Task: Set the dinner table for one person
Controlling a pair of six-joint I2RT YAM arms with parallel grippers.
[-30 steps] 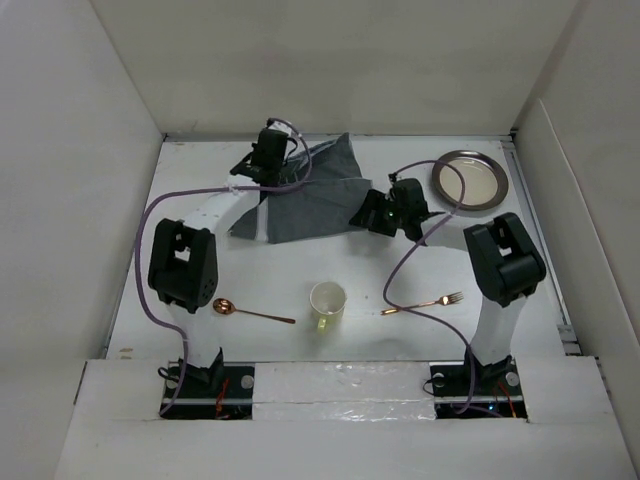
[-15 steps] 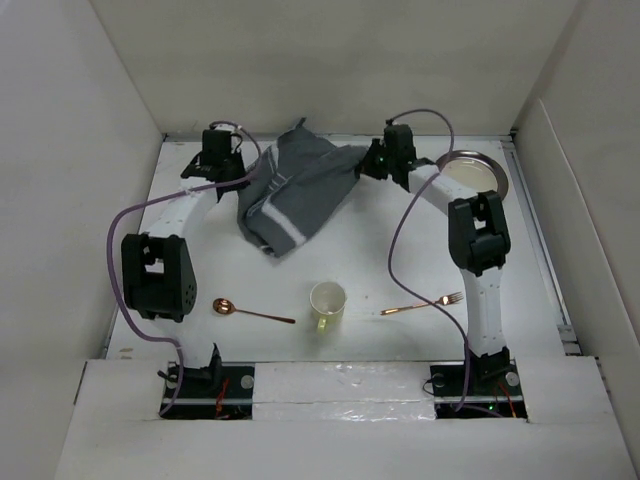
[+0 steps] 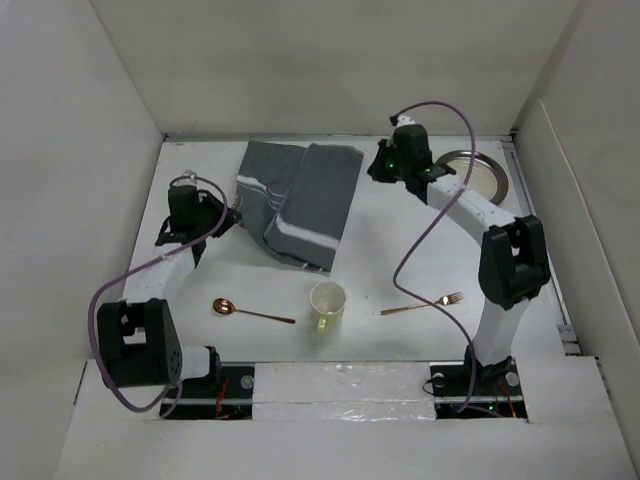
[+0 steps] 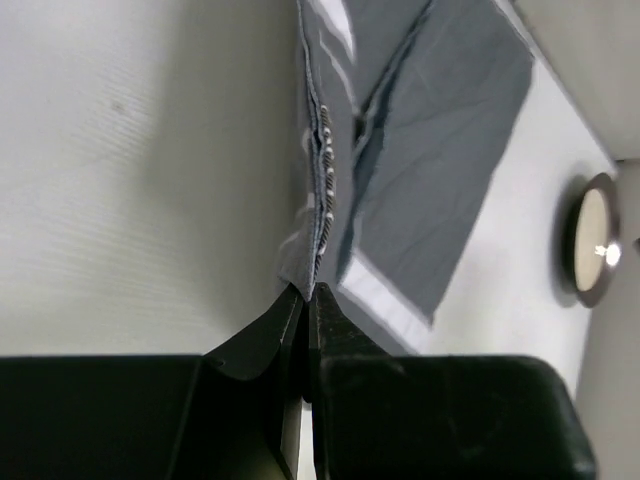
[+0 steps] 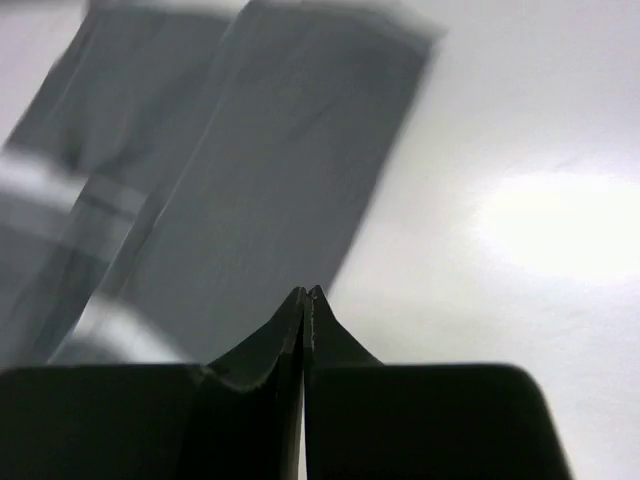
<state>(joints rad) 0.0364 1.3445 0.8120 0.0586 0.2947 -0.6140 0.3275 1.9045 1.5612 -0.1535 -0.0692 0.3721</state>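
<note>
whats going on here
Two robot arms are handling a grey striped mat that lies at the far side of the table. The left gripper is pinched on the mat's edge. The right gripper is shut and empty, raised beside its far right corner. The cup, spoon, fork and plate sit untouched.
</note>
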